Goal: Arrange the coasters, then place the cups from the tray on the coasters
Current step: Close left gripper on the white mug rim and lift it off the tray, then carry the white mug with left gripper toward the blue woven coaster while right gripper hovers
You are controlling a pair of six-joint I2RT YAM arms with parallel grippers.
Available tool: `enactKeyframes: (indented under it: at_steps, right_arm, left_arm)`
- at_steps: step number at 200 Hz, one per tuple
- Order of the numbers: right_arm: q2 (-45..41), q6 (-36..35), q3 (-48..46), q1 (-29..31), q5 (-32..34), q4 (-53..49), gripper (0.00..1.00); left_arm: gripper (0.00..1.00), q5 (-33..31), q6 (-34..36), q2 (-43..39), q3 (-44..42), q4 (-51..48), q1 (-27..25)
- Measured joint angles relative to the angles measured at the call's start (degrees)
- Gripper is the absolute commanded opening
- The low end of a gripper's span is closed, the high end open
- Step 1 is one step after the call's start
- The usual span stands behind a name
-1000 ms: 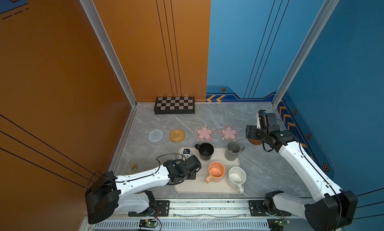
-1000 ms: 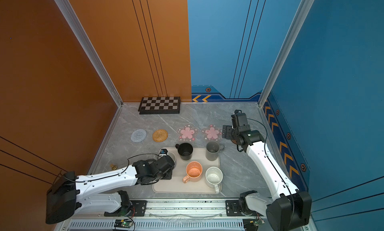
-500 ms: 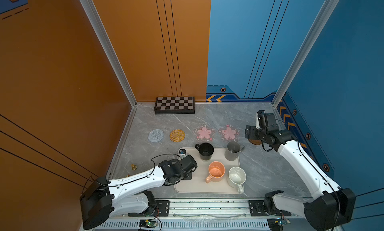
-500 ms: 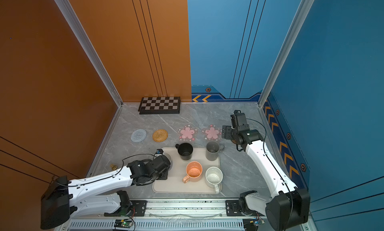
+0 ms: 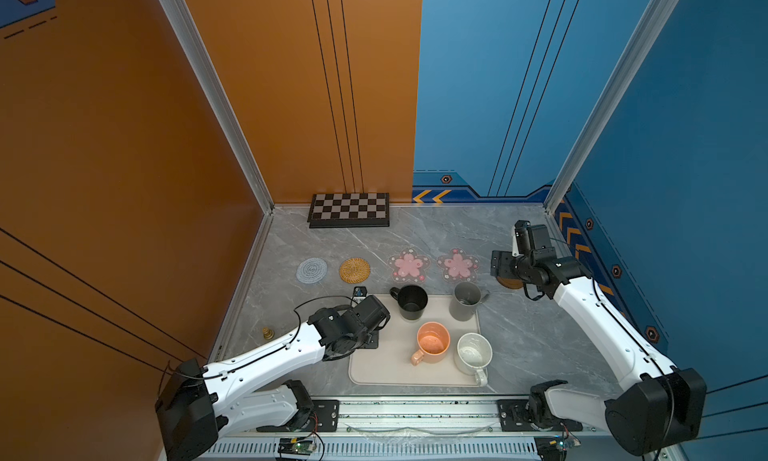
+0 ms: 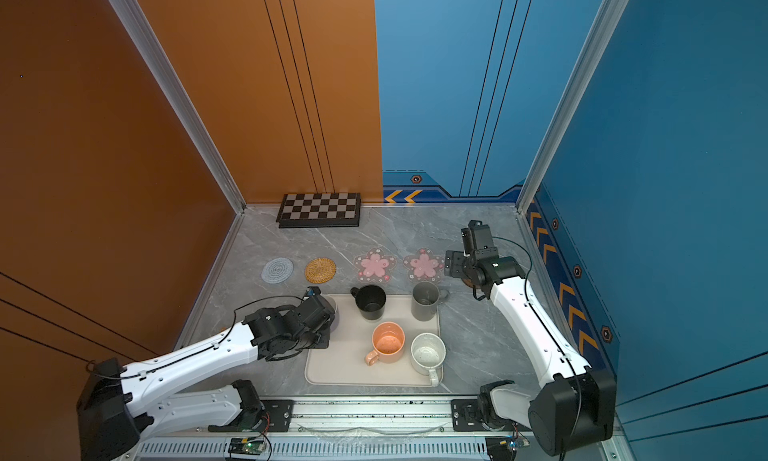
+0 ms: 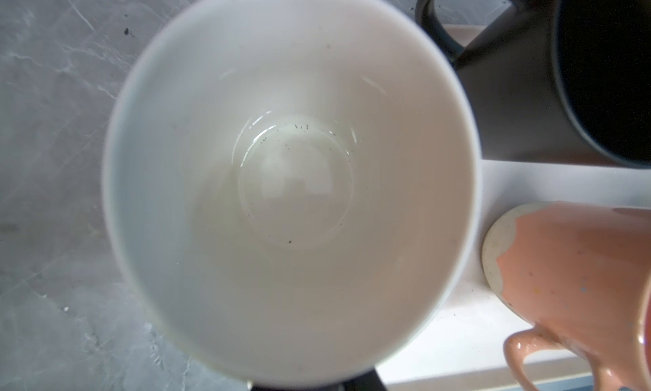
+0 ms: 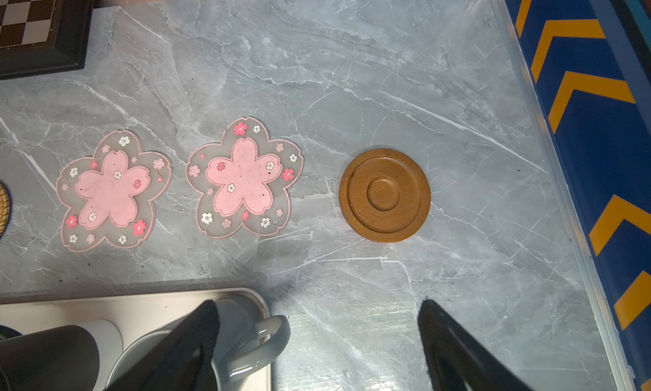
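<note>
Five coasters lay in one row across the grey table (image 5: 523, 334), none touching and all bare: pale-blue woven coaster (image 5: 311, 270), tan rattan coaster (image 5: 354, 270), left pink flower coaster (image 5: 409, 265), right pink flower coaster (image 5: 458, 265), and brown wooden coaster (image 8: 385, 194) at the right end, half hidden under the right arm in both top views. The tray (image 5: 382, 371) sat just in front of the row. Black mug (image 5: 411, 302) and grey mug (image 5: 464, 301) stood at its far edge, orange mug (image 5: 432, 342) and white speckled mug (image 5: 473, 354) nearer, all upright. The grey mug's handle stuck out past the tray rim toward the brown coaster. The lavender mug (image 7: 292, 181) was at the tray's far left corner, upright, white inside, with table on one side and tray on the other in the left wrist view; could not tell whether its base touched down. The left gripper (image 7: 317, 384) was over it, jaws drawn close, pinching the mug at its edge, contact mostly hidden by the rim. The right gripper (image 8: 317, 336) hovered above the table between the grey mug's handle and the brown coaster, jaws spread wide, nothing between them. A checkered board (image 5: 349, 209) lay against the back wall.
</note>
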Motion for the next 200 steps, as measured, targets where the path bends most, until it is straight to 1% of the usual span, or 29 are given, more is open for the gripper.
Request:
enactKeyframes:
  at_steps: [39,82,136,200]
  right_arm:
    - [0.2,0.0,0.0,0.0,-0.8,0.2,0.91]
    - [0.2,0.0,0.0,-0.4,-1.3,0.3,0.91]
    - [0.3,0.7,0.0,-0.5,-4.2,0.3,0.9]
    - [1.7,1.5,1.6,-0.4,-11.4,0.8,0.9]
  left_arm:
    - [0.0,0.1,1.3,-0.9,1.4,-1.9,1.8]
    - [0.0,1.1,6.5,-0.9,5.2,-5.9,6.0]
    - [0.0,4.5,13.0,-2.9,7.0,-7.9,15.1]
    - [0.0,7.4,18.2,-2.9,7.3,-9.0,25.2]
